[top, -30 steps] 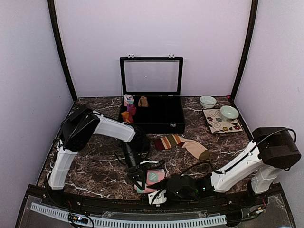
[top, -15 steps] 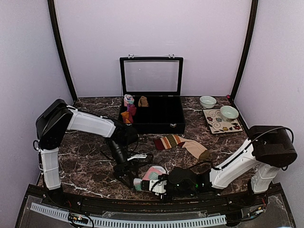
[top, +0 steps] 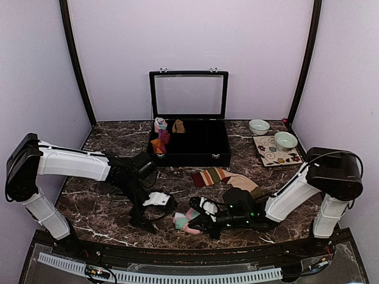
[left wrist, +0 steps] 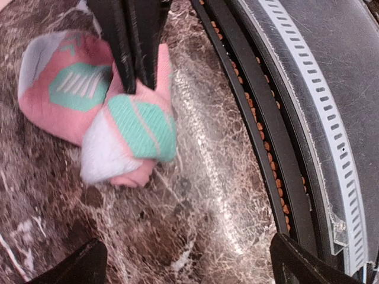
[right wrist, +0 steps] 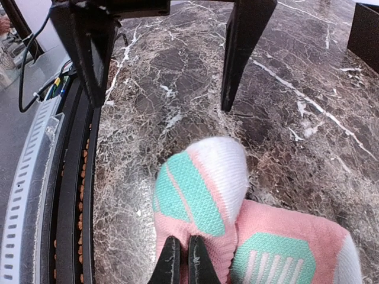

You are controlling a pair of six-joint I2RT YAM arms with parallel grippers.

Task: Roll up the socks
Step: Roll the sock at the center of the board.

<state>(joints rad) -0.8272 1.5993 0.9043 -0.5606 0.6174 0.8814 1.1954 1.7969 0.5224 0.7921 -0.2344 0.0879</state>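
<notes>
- The right gripper (right wrist: 180, 263) has its two black fingers pressed together, pinching a fold of the pink sock (right wrist: 201, 195) at the edge nearest its own camera.
- In the left wrist view those same fingers come down onto the pink sock from 12 o'clock, and the bundle is doubled over with a mint-and-white lobe on top.
- The left gripper (left wrist: 183, 266) is spread wide with nothing between its fingers. It sits just off the pink sock and is not touching it.
- In the top view the left gripper (top: 142, 220) is at 9 o'clock from the pink sock (top: 185, 220), with the right gripper (top: 196, 220) at 3 o'clock from it.
- The pink sock lies on the marble table (top: 106, 207) near the front rail, at 6 o'clock from the black case (top: 192, 158).
- The striped sock (top: 222, 177) lies flat at 1 o'clock from the pink sock, well apart from it and untouched.
- The black case stands open, with small rolled bundles (top: 160, 135) in its left compartments.
- At 3 o'clock from the case, one bowl (top: 285, 140) rests on a patterned mat (top: 276, 155), and another bowl (top: 259, 126) is beside it.
</notes>
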